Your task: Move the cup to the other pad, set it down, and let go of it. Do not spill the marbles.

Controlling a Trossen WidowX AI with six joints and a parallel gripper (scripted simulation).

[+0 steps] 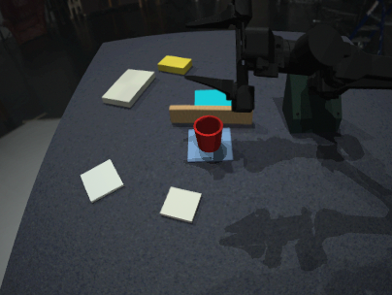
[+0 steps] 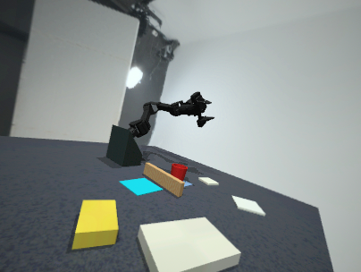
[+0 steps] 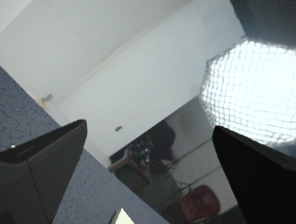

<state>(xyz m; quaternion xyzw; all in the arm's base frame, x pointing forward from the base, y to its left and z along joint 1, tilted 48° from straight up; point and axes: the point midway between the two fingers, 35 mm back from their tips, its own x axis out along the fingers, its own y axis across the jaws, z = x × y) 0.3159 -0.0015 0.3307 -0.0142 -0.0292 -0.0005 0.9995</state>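
Observation:
A red cup [image 1: 208,135] [image 2: 179,172] stands upright on the blue pad [image 1: 193,154] [image 2: 188,183]. No marbles can be made out inside it. The cyan pad [image 1: 206,97] [image 2: 139,186] lies on the other side of the wooden barrier and is partly hidden in the top view. My gripper [image 1: 186,50] [image 2: 212,110] [image 3: 151,129] is open, with nothing between its fingers. It hangs in the air well above the table, higher than the cup and barrier. The cup does not show in the wrist view.
A wooden barrier [image 1: 212,114] [image 2: 163,179] stands upright between the two pads. A yellow block [image 1: 175,64] [image 2: 96,223] and a large cream block [image 1: 129,87] [image 2: 188,243] lie beyond the cyan pad. Two thin pale tiles, one whitish [image 1: 102,180] [image 2: 248,205] and one cream [image 1: 180,204] [image 2: 208,181], lie on the blue pad's side.

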